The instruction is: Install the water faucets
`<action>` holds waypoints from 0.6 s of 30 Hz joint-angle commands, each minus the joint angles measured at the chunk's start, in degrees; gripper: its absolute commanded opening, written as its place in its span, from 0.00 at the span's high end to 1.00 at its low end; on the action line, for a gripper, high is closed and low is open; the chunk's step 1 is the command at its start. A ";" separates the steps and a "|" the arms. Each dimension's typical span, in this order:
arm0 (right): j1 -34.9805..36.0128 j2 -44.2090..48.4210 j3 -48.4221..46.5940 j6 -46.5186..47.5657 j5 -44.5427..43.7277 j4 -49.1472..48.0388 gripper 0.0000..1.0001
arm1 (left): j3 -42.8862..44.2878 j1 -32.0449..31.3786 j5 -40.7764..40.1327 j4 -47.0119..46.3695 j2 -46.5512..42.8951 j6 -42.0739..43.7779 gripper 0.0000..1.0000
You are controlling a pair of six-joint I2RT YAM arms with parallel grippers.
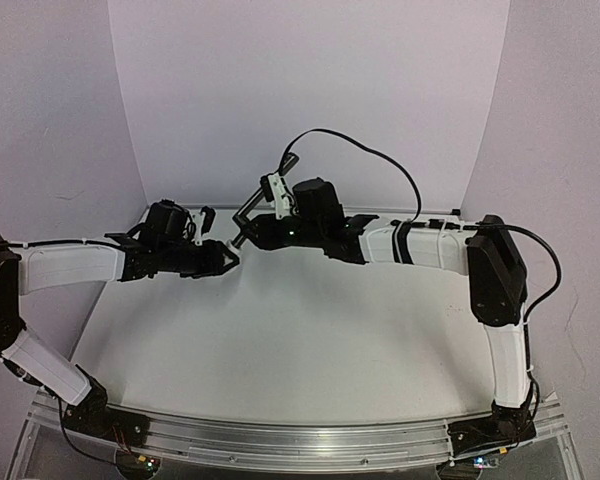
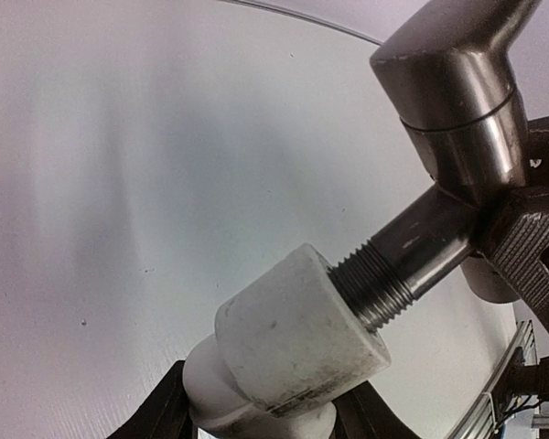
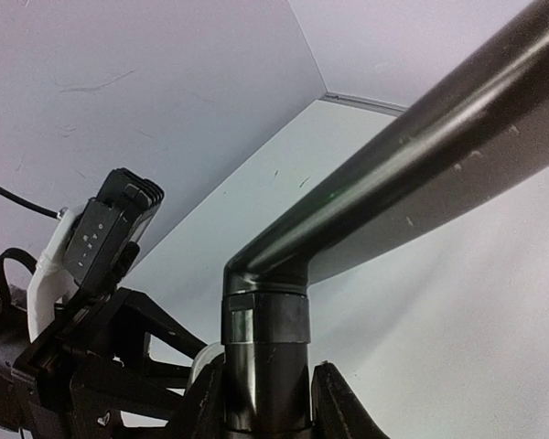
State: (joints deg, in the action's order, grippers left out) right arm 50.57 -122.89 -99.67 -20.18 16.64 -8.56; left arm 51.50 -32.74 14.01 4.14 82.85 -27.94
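Above the middle of the table, the dark metal water faucet (image 1: 263, 193) slants up with its long handle pointing to the back. My right gripper (image 3: 267, 402) is shut on the faucet's upright body (image 3: 265, 338), and the handle (image 3: 412, 174) runs off to the upper right. A white cylindrical fitting (image 2: 297, 334) sits between the fingers of my left gripper (image 2: 265, 416), which is shut on its lower neck. The faucet's threaded end (image 2: 375, 283) enters the fitting's mouth, with several threads still showing. The two grippers (image 1: 228, 258) (image 1: 248, 236) are close together.
The white table (image 1: 310, 330) is walled by pale panels at the back and sides. An aluminium rail (image 1: 300, 440) runs along the near edge. A black cable (image 1: 380, 160) loops above my right arm. The left arm's wrist camera (image 3: 110, 229) stands close to the faucet.
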 commanded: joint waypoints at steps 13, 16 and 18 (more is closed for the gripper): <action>3.86 -2.89 -4.47 -6.05 7.57 -1.65 1.00 | 7.95 -11.09 1.89 -7.93 -2.50 20.74 1.00; 3.87 -3.27 -4.96 -6.85 7.83 -1.67 1.00 | 7.52 -11.77 0.29 -8.23 -2.36 22.42 1.00; 3.86 -3.35 -5.19 -7.37 8.15 -1.66 1.00 | 7.25 -12.14 -0.41 -8.45 -2.35 23.67 1.00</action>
State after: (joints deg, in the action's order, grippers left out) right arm 50.57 -123.87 -100.95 -26.09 16.49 -7.88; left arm 53.30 -36.64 2.03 7.51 82.85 -21.75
